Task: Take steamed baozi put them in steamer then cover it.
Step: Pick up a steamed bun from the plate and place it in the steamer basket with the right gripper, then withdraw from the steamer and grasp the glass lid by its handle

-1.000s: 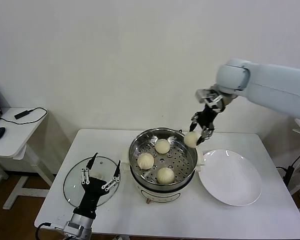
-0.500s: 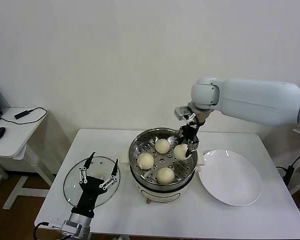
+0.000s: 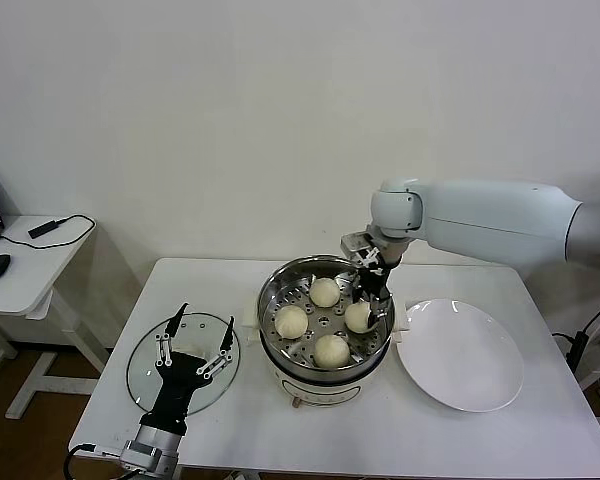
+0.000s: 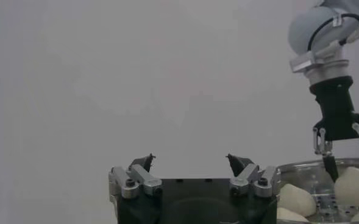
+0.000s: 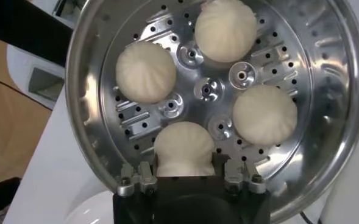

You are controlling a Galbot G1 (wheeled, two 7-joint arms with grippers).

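Steamer (image 3: pixel 325 320) is sitting at the middle of the white table (image 3: pixel 480 430), its shiny steel wall ringing a perforated tray. My right arm is reaching in from the right, wrist bent down over the pot's far right rim. White plate (image 3: pixel 460 355) is lying flat just right of the steamer, close to its side handle. Glass lid (image 3: pixel 145 365) is resting on the table well to the left of the pot.

My left gripper (image 3: pixel 195 340) is hovering over that lid, fingers spread wide, nothing between them; from the left wrist camera both fingertips are standing apart with only the wall behind them.

Steamed baozi: all four are sitting on the tray. One (image 3: pixel 324 292) is at the far side, one (image 3: pixel 291 321) at the left, one (image 3: pixel 331 350) at the near side, all three well clear of each other. The fourth baozi (image 3: pixel 359 316) is at the right side of the tray, directly under my right gripper (image 3: pixel 368 305). From the right wrist camera this bun (image 5: pixel 183 148) is sitting between my two fingers; the fingers are flanking it. Whether they are pinching it or just parted off its sides I cannot tell. The bun is looking set down on the perforated metal.
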